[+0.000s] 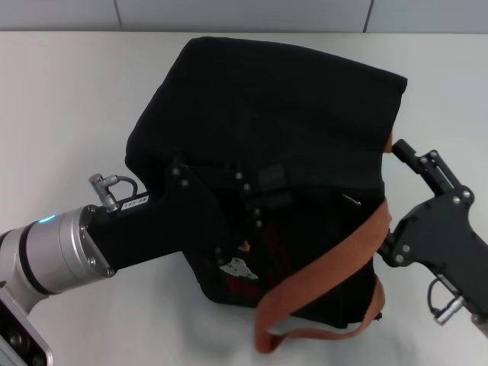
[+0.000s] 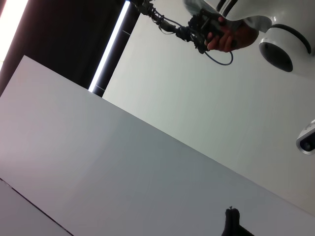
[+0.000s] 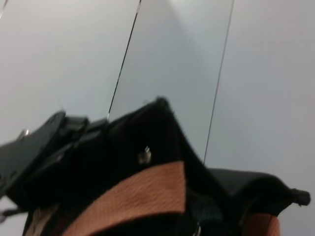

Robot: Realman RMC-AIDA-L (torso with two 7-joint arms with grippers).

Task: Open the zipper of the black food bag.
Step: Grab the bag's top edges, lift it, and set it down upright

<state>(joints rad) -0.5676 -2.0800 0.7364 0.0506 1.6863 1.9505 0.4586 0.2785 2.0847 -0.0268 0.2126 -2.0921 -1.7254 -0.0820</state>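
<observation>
The black food bag (image 1: 290, 99) lies slumped on the white table, and it fills the lower part of the right wrist view (image 3: 162, 128). An orange-brown strap (image 1: 335, 255) loops over its near side and also shows in the right wrist view (image 3: 142, 191). A small silver pull (image 1: 352, 201) glints on the bag's top right; the zipper line itself is lost in the black fabric. My left gripper (image 1: 255, 202) reaches in from the left and grips the bag's middle. My right gripper (image 1: 408, 152) sits at the bag's right edge, by a bit of orange strap.
White table (image 1: 69, 91) surrounds the bag on the left and behind it, and a grey wall runs along the back. A pale bear patch (image 1: 240, 267) and red print mark the bag's near face. The left wrist view shows mostly wall panels and ceiling.
</observation>
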